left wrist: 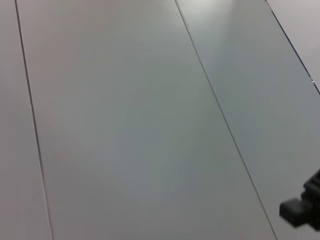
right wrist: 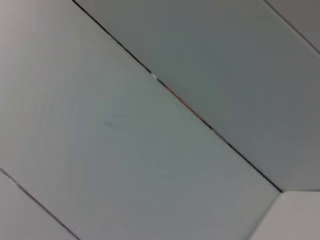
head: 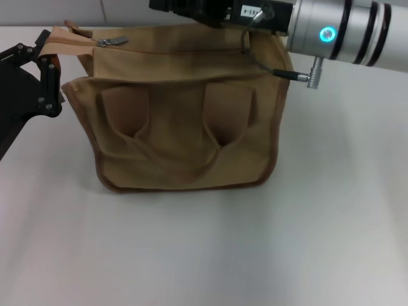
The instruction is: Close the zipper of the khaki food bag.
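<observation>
The khaki food bag (head: 185, 127) stands upright at the middle of the white table, with its front pocket and two looped handles facing me. The zipper (head: 76, 42) runs along its top seam. Its small silver pull tab (head: 113, 41) lies near the bag's left end. My left gripper (head: 46, 60) is at the bag's upper left corner, against the end of the top seam. My right gripper (head: 191, 9) hovers over the bag's top rear edge, mostly cut off by the frame. Both wrist views show only grey panels.
The white table (head: 204, 255) spreads out in front of and to the right of the bag. The right arm's silver forearm (head: 347, 32) and a cable with a plug (head: 299, 76) hang over the bag's top right corner.
</observation>
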Available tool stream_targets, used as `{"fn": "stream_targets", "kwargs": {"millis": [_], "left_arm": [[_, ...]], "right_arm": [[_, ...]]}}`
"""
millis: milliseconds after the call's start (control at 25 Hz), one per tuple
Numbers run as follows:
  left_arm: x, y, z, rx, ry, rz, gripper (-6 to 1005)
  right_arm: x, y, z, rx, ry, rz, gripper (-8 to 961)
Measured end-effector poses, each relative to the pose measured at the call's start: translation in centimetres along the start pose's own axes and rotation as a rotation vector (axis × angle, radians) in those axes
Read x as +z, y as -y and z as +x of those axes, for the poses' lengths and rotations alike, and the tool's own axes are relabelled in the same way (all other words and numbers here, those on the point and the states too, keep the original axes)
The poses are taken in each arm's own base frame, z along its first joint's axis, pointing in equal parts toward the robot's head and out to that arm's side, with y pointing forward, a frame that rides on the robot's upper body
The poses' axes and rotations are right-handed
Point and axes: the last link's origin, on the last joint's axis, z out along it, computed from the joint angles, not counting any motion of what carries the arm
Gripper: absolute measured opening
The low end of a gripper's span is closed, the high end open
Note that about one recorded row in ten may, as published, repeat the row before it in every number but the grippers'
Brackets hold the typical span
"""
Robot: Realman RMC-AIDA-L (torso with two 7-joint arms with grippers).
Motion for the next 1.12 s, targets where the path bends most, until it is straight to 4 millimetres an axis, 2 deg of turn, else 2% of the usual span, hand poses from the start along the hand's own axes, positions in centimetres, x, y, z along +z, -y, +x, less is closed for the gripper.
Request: {"fn": "stream_targets", "kwargs": {"millis": [80,200,320,520,600,800,960,1040,1120], "left_arm": [[0.0,0.0,0.0,0.0,0.0,-0.001,55],[0.0,0.0,0.0,0.0,0.0,-0.003,55],[0.0,0.0,0.1,0.0,-0.007,-0.004,56],[0.0,-0.2,0.0,-0.018,-0.006,-0.002,57],[0.0,-0.3,0.0,-0.025,-0.002,-0.004,58],[-0.1,-0.2,0.0,-0.054,-0.001,-0.003,59],[-0.1,-0.2,0.0,-0.063,0.002,-0.004,60],[-0.1,-0.2,-0.1,-0.065,0.003,-0.003,61],[-0.1,-0.2,-0.1,-0.077,0.003,-0.004,61]], "right_arm": [[0.1,-0.5,-0.1,-0.012,-0.015,-0.029,0],[0.3,-1.2,-0.4,-0.052,-0.044,-0.051,53],[0.2,-1.5,-0.6,-0.207,-0.108,-0.035,106],[-0.1,-2.0,-1.3,-0.393,-0.085,-0.049,200],[-0.1,-2.0,-1.4,-0.423,-0.08,-0.048,238],[-0.4,-1.9,-1.4,-0.627,-0.067,-0.047,333],[-0.5,-1.9,-1.3,-0.739,-0.064,-0.051,345],[-0.4,-2.0,-1.2,-0.894,-0.07,-0.06,348],[-0.3,-2.0,-1.2,-0.922,-0.071,-0.059,347]]}}
